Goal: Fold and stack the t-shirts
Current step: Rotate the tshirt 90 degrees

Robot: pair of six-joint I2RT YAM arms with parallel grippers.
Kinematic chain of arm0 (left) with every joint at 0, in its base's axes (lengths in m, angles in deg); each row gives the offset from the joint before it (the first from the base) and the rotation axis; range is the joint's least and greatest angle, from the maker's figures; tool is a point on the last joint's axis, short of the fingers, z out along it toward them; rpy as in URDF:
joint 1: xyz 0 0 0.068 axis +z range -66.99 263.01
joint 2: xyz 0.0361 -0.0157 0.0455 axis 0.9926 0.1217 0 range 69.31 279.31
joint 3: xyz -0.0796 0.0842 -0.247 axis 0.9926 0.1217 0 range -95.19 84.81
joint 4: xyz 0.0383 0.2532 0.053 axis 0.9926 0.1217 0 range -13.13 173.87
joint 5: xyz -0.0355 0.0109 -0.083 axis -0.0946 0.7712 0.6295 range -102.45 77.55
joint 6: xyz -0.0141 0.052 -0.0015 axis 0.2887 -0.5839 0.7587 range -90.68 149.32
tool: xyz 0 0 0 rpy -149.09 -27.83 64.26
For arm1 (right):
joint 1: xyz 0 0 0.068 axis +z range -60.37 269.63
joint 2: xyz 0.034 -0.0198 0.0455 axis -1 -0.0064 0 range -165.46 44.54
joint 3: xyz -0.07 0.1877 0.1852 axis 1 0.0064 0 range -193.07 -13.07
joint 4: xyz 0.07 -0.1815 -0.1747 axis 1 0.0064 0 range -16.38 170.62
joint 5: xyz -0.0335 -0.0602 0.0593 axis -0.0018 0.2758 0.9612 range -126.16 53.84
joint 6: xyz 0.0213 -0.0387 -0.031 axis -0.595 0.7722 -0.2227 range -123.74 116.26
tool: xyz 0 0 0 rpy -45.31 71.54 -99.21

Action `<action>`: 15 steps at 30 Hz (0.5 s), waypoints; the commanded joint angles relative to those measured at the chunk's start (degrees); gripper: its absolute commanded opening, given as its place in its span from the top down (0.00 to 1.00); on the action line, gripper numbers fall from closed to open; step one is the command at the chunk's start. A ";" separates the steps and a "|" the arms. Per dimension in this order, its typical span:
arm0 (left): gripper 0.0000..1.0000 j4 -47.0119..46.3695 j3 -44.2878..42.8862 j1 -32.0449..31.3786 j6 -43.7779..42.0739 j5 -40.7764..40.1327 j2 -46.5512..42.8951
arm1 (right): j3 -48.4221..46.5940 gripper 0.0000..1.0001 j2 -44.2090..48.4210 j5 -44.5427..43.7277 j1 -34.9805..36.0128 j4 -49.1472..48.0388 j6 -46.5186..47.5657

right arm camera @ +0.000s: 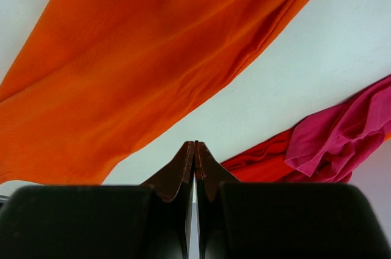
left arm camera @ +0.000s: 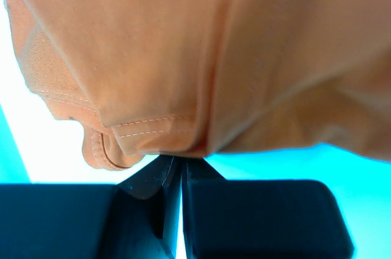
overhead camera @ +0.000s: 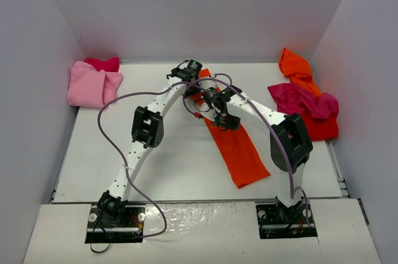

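The left pincer (left arm camera: 181, 162) is gripping, jaws fully together, what looks like only the stitched hem of the orange t-shirt (left arm camera: 232, 57), which is bunching just ahead of its tips. So slim a bite is risking a slip on lifting. The right pincer (right arm camera: 194, 149) is sitting shut and empty. The shirt is lying just beyond it on the bench (right arm camera: 317, 57), and the magenta t-shirt (right arm camera: 342, 134) is crumpling to its right, inviting a snag.

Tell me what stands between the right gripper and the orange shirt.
Nothing visible does. The right gripper, shut and empty, sits just off the orange shirt, with only bare table between them.
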 commanded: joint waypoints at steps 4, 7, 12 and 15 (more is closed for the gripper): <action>1.00 -4.13 5.05 1.03 7.04 3.62 -9.02 | 0.60 1.00 0.98 -7.87 -5.84 1.16 1.47; 1.00 -7.87 12.01 1.73 8.28 0.35 -15.83 | 1.00 1.00 2.07 -9.98 -6.95 1.86 1.94; 1.00 -7.08 16.43 2.68 8.10 -1.23 -22.33 | 3.94 1.00 5.94 -10.79 -7.52 4.90 2.42; 1.00 -4.17 14.88 2.44 7.82 0.63 -22.40 | 6.17 0.99 8.52 -9.81 -7.52 6.18 2.25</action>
